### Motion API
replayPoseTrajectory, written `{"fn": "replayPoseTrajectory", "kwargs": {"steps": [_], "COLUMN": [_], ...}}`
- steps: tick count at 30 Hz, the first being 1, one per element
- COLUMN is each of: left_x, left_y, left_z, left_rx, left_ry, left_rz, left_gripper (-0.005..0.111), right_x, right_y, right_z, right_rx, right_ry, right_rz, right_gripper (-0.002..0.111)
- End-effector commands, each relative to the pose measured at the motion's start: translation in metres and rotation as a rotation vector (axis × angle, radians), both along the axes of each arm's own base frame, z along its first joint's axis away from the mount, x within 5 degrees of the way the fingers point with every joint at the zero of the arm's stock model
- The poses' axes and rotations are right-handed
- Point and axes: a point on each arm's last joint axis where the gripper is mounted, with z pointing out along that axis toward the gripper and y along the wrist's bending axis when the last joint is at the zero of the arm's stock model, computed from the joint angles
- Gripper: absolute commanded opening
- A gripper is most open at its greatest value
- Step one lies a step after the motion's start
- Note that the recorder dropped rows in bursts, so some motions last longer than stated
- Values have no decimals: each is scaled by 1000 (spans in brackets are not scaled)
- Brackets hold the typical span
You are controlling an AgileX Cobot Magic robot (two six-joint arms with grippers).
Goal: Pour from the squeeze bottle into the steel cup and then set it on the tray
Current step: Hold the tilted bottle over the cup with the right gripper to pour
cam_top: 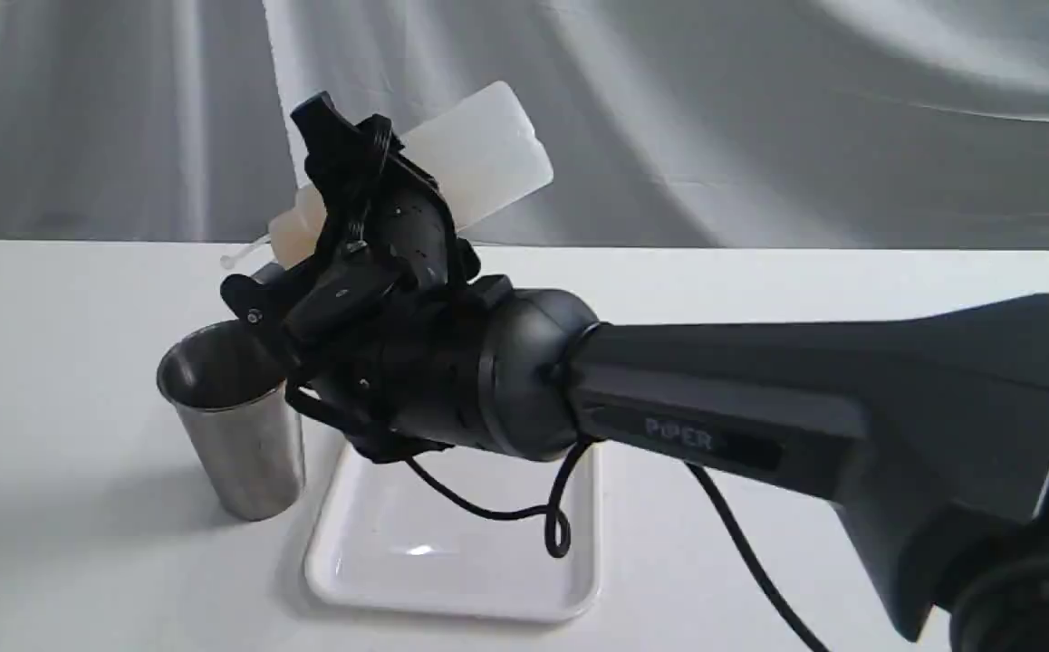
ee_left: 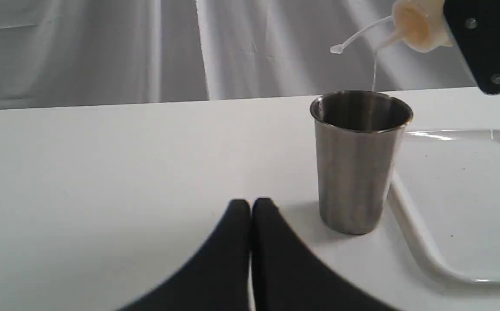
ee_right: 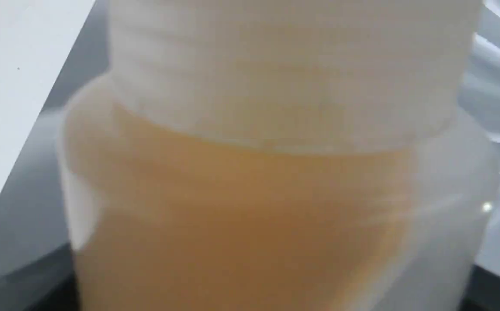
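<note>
My right gripper (cam_top: 336, 217) is shut on the squeeze bottle (cam_top: 488, 154), holding it tilted with the nozzle down and to the left. The nozzle hangs just above the steel cup (cam_top: 235, 435), which stands upright on the table. In the left wrist view a thin stream (ee_left: 374, 73) runs from the squeeze bottle (ee_left: 418, 23) into the steel cup (ee_left: 356, 172). Amber liquid fills the squeeze bottle (ee_right: 250, 194) close up in the right wrist view. The white tray (cam_top: 452, 580) lies just right of the cup. My left gripper (ee_left: 250, 211) is shut and empty, well above the table in front of the cup.
The right arm (cam_top: 760, 407) reaches in from the right, above the tray, and its black cable (cam_top: 561, 516) dangles over it. A grey cloth backdrop (cam_top: 760, 109) hangs behind the white table (cam_top: 53, 407). The tray's (ee_left: 461, 194) rim nearly touches the cup's base.
</note>
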Motion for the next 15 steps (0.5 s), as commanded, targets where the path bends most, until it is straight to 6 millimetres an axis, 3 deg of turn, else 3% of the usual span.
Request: {"fn": "replayPoseTrajectory", "kwargs": {"steps": [1,15], "left_x": [0,0], "left_y": [0,0], "left_z": [-1,-1], "left_rx": [-6,-4], "left_ry": [-6,-6], "left_rz": [2,2], "left_gripper": [0,0], "right_x": [0,0], "right_y": [1,1], "right_z": [16,16], "right_rx": [-10,-11], "right_ry": [-51,-51], "right_rz": [9,10], "right_gripper": [0,0]}}
